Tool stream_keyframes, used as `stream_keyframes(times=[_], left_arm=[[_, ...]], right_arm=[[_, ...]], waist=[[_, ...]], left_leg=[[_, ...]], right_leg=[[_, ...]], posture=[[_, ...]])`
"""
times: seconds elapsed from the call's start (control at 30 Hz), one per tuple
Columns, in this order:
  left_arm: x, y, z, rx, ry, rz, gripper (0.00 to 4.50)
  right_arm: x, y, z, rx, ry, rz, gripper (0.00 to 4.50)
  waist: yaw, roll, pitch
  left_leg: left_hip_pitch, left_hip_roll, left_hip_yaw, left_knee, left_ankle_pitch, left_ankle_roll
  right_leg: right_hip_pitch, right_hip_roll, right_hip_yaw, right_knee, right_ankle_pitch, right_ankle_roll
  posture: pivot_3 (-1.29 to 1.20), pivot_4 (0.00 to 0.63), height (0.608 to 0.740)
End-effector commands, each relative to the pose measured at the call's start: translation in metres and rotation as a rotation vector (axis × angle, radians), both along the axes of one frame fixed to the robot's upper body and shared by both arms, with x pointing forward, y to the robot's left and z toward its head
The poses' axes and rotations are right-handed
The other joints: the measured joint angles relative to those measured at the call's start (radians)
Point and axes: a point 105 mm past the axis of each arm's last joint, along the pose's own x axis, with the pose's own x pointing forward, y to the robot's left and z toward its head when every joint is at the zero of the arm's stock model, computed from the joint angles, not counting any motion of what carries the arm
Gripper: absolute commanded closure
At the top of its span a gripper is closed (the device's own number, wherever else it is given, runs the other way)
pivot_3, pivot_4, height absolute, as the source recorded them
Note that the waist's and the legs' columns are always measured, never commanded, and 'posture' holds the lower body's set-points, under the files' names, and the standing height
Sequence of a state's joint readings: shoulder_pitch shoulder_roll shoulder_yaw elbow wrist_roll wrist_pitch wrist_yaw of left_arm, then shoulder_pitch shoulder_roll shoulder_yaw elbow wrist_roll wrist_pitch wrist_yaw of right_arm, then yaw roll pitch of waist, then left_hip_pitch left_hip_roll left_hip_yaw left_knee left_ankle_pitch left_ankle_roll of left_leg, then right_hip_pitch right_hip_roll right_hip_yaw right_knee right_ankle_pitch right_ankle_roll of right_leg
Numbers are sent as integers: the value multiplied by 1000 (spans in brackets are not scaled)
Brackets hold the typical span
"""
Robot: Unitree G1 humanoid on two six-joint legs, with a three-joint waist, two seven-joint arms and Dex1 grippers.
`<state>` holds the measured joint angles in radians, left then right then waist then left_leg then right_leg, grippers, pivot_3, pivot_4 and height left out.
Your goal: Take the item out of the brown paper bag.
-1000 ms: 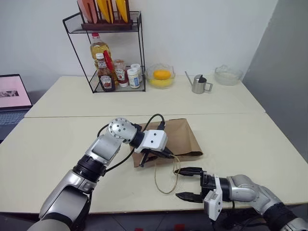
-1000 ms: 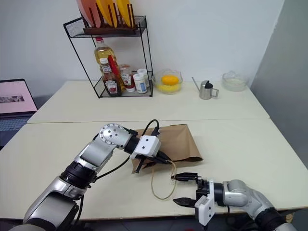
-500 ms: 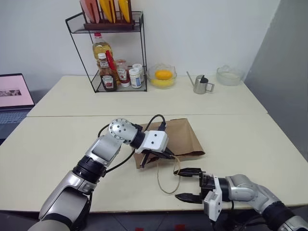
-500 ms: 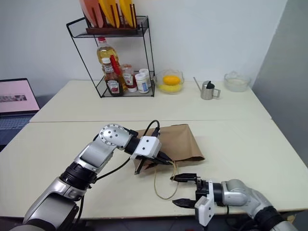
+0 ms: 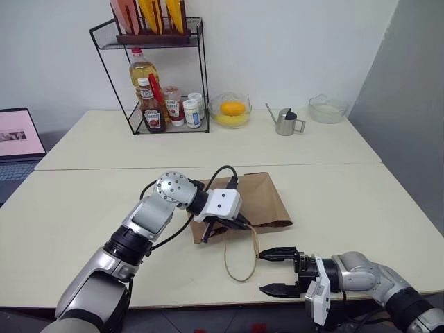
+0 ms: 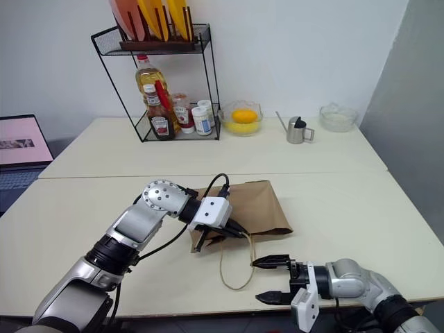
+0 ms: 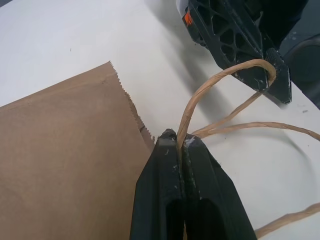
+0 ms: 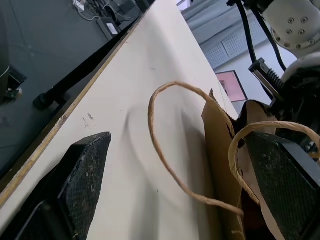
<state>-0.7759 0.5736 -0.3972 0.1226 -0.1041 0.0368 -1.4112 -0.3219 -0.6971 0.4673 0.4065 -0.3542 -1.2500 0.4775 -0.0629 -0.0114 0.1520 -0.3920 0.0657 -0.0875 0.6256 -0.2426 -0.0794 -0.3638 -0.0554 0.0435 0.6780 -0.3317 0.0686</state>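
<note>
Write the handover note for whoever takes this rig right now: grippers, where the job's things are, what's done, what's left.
Left gripper: shut on one twine handle at the mouth of the brown paper bag.
Right gripper: open, holding nothing, near the table's front edge, its fingers pointing at the bag mouth; the other twine loop hangs above the table just ahead of it.
Bag: lying flat mid-table, mouth toward the robot.
Done: one handle gripped.
Left: open the mouth, reach in, pull the item out. The item is not visible, so it is probably inside.
</note>
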Motion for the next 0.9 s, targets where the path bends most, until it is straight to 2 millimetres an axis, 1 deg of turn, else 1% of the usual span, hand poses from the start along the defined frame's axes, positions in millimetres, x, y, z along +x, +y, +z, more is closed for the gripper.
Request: stream_keyframes(times=[0.03, 0.1, 0.2, 0.3, 0.37, 0.47, 0.67, 0.8, 0.9], left_arm=[[0, 4, 13, -28, -45, 9, 4500], [0, 4, 12, -28, -46, 10, 4500], [0, 3, 12, -28, -47, 9, 4500], [1, 1, 13, -30, -52, 1, 4500], [2, 0, 14, -31, -54, -2, 4500], [2, -1, 14, -32, -55, -5, 4500], [2, -1, 14, -33, -54, -7, 4500], [2, -2, 15, -35, -53, -6, 4500], [1, -1, 14, -34, -52, -4, 4500]], right_arm=[[18, -39, -17, -44, 116, -229, 35], [20, -46, -10, -11, 115, -268, 35], [11, -48, -11, -33, 113, -248, 35], [-4, -42, -14, -58, 98, -179, 35], [-8, -38, -15, -64, 84, -156, 35], [-9, -30, -13, -63, 62, -123, 632], [-7, -16, -12, -65, 20, -77, 2764], [-4, -2, -17, -76, 4, -49, 2764], [5, 11, -19, -81, -25, -47, 2764]], waist=[[7, 0, 0], [12, 0, 0], [17, 0, 0], [19, 0, 0], [18, 0, 0], [18, 0, 0], [8, 0, 0], [3, 0, 0], [3, 0, 1]], left_leg=[[0, 0, 0, 0, 0, 0], [0, 0, 0, 0, 0, 0], [2, -1, 0, 1, 0, 0], [2, -1, 0, 1, 0, 0], [2, -1, 0, 1, 0, 0], [2, 0, 0, 0, 0, 0], [2, 0, 0, 0, 0, 0], [3, 0, 0, 0, 0, 0], [3, 0, 0, -1, 0, 0]], right_leg=[[1, 0, 0, 0, 0, 0], [3, 0, 0, -1, 0, 0], [7, 0, 0, -3, 0, 0], [8, 0, 0, -2, 0, 0], [8, 0, 0, -3, 0, 1], [8, 0, 0, -3, 0, 1], [8, 0, 0, -4, -1, 1], [8, 0, 0, -3, -2, 1], [8, 0, 0, -3, -2, 1]], posture=[[0, 150, 740], [0, 150, 740], [0, 150, 740], [0, 150, 740], [0, 150, 740], [0, 150, 740], [0, 150, 740], [0, 150, 740], [0, 150, 740]])
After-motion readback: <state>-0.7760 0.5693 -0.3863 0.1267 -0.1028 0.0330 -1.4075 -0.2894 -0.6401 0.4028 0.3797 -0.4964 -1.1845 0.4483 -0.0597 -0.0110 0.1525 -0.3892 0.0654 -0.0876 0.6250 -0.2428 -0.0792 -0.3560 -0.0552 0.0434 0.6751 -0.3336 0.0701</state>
